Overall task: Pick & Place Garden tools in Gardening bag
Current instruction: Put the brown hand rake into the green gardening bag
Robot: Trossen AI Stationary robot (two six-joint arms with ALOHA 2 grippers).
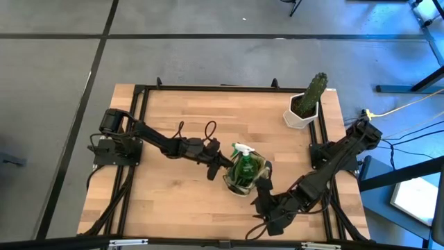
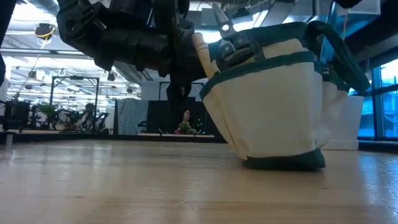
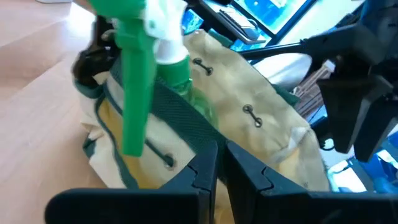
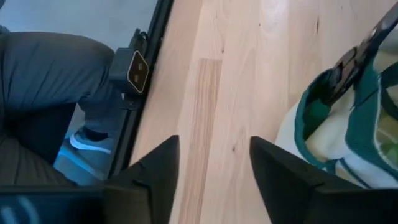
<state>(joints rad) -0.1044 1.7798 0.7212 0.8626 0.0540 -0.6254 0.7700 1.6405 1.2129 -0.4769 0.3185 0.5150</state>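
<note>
Spray bottle (image 1: 243, 165) stands in the gardening bag (image 1: 244, 182); left gripper (image 3: 222, 163) nearly pressed together, seemingly empty; right gripper (image 4: 211, 163) spread, should back away clear of the loops.

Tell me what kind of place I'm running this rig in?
Most likely an open robotics lab or workshop. A bare wooden table stands on a grey concrete floor, cables trail beside it, and the low view shows ceiling ducts and more equipment stations behind.

Gardening bag (image 2: 273, 112) beige with green trim. Spray bottle (image 3: 140, 68) green, white top. Tabletop (image 1: 180, 125) light wood. Cactus (image 1: 316, 89) green, pot (image 1: 300, 117) white.
</note>
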